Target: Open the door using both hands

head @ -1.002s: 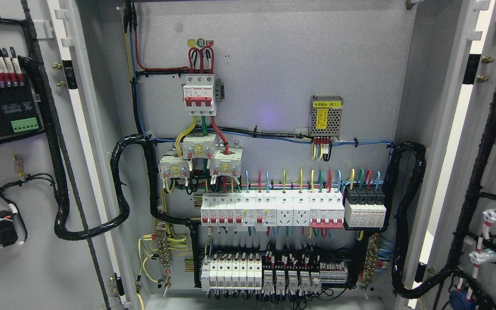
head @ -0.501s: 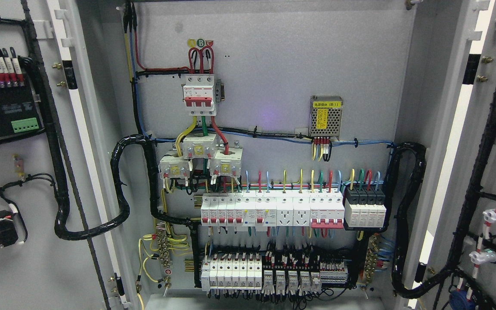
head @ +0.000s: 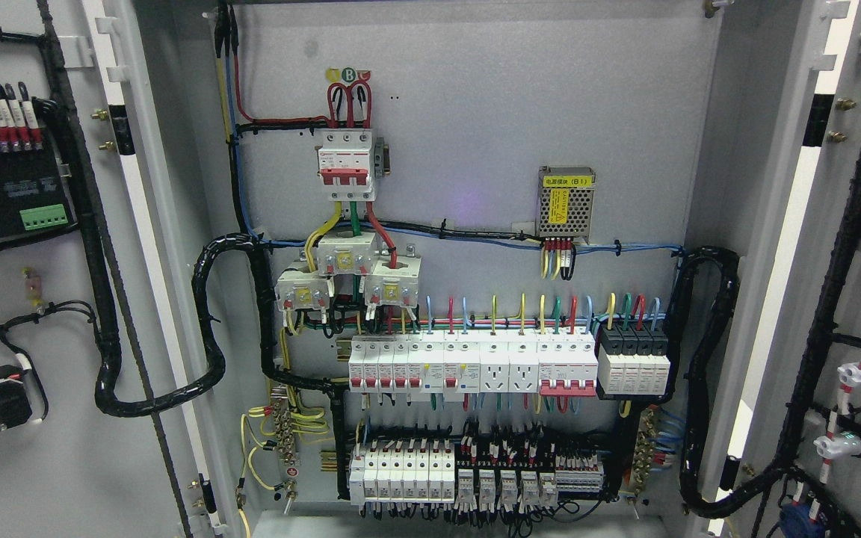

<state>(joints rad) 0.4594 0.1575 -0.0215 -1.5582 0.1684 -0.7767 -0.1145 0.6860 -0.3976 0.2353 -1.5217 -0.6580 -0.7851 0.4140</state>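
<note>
An electrical cabinet fills the head view with both doors swung wide. The left door (head: 42,463) shows its grey inner face at the picture's left, with wiring and a black terminal block on it. The right door (head: 841,246) stands at the right edge, black cable looms running down it. Between them the grey back panel (head: 490,112) is exposed. Neither hand nor arm shows anywhere in the picture.
On the back panel sit a red-and-white main breaker (head: 346,164), a yellow-labelled power supply (head: 566,200), a row of white breakers (head: 468,362) and a lower row of relays (head: 475,478). Thick black conduit (head: 210,321) loops from the left door.
</note>
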